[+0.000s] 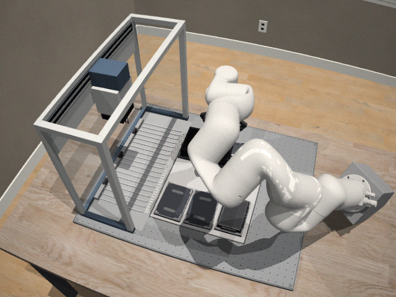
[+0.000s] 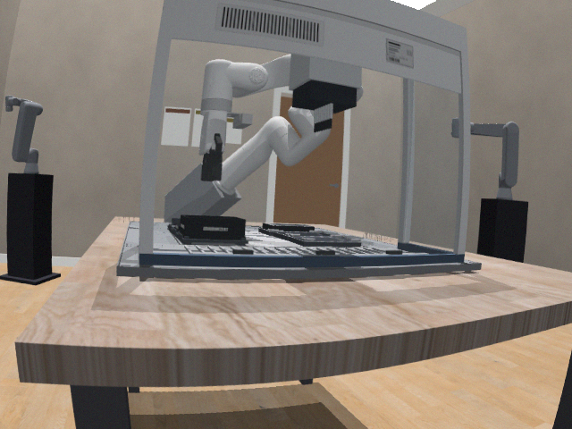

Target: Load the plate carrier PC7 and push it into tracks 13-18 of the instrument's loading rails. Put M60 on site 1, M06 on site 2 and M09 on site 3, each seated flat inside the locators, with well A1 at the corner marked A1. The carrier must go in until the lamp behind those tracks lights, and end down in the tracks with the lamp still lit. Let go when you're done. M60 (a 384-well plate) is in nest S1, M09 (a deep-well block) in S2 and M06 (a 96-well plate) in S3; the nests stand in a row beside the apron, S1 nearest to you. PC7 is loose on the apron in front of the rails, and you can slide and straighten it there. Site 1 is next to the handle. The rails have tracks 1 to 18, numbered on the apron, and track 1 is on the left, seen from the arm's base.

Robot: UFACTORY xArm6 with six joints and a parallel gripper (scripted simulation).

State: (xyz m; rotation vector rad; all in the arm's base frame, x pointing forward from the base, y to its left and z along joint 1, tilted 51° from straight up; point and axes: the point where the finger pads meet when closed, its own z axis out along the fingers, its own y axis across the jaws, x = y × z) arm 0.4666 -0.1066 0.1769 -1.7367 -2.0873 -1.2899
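The carrier PC7 (image 2: 203,240) lies on the apron in front of the high-numbered tracks, mostly under my arm in the top view. The tall black deep-well block M09 (image 2: 211,227) sits on its site nearest the rails; it also shows in the top view (image 1: 192,137). My gripper (image 2: 211,177) hangs open and empty well above the block, pointing down; my arm hides it in the top view. The rest of the carrier is hidden. In the nest row, the nest nearest my base holds the fine-welled plate M60 (image 1: 233,217). The two other nests (image 1: 201,207) (image 1: 172,199) look empty.
The rails (image 1: 150,153) run under the white instrument frame (image 1: 105,134). The pipetting head (image 1: 108,83) hangs at the back of the frame. The small lamp block behind the high tracks (image 2: 242,250) looks dark. Frame posts stand at the rail corners.
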